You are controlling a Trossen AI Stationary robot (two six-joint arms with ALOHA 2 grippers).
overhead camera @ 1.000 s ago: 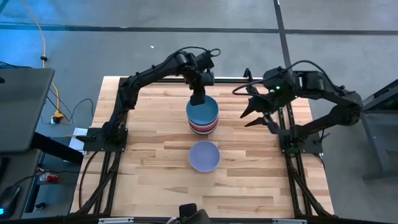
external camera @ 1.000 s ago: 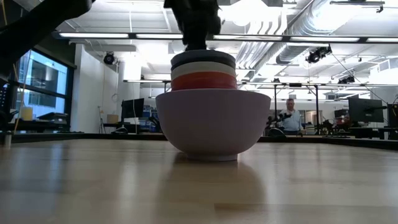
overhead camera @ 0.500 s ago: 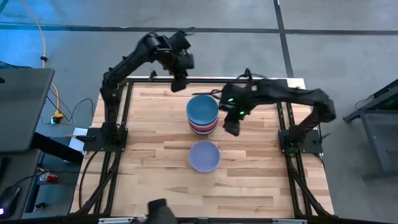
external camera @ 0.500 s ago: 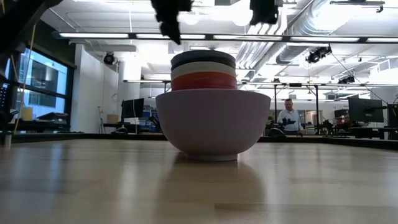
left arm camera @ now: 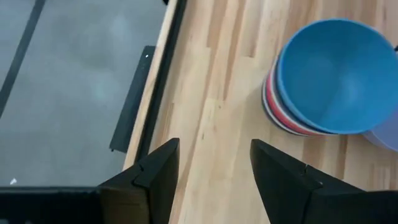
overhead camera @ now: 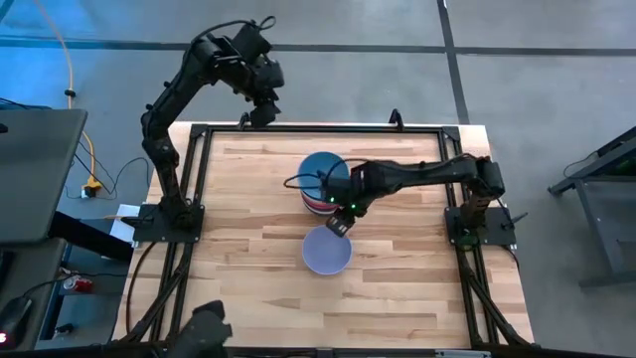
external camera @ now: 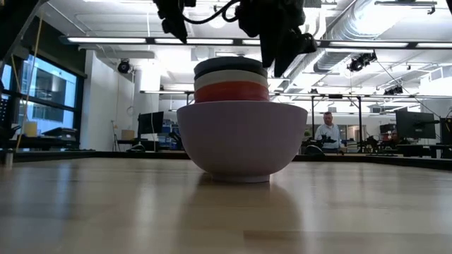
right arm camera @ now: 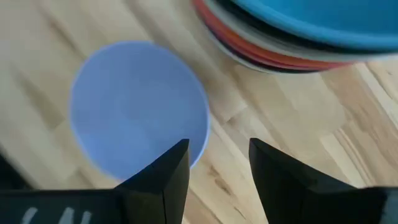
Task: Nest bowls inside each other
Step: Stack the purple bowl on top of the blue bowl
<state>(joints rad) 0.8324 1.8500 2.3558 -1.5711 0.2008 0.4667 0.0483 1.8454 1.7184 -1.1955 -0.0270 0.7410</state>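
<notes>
A stack of nested bowls [overhead camera: 323, 186] with a blue bowl [left arm camera: 336, 74] on top stands on its base at the table's middle. A lavender bowl [overhead camera: 327, 250] stands alone on the table just near of the stack. It fills the front of the low view [external camera: 241, 137], with the stack [external camera: 231, 79] behind it. My right gripper [overhead camera: 339, 225] is open and empty above the lavender bowl's far right rim [right arm camera: 200, 127], between that bowl and the stack. My left gripper [overhead camera: 261, 111] is open and empty, high over the table's far edge, left of the stack.
The black frame rail [overhead camera: 328, 128] runs along the table's far edge under my left gripper. Bare wood lies left [overhead camera: 229, 219] and right [overhead camera: 417, 239] of the bowls. A person [external camera: 327, 132] stands far off in the room behind the table.
My left gripper has risen off the top of the stack and gone toward the table's far left edge. My right gripper has swung from the table's far right toward the middle and come down between the stack and the lavender bowl. The bowls have stayed put.
</notes>
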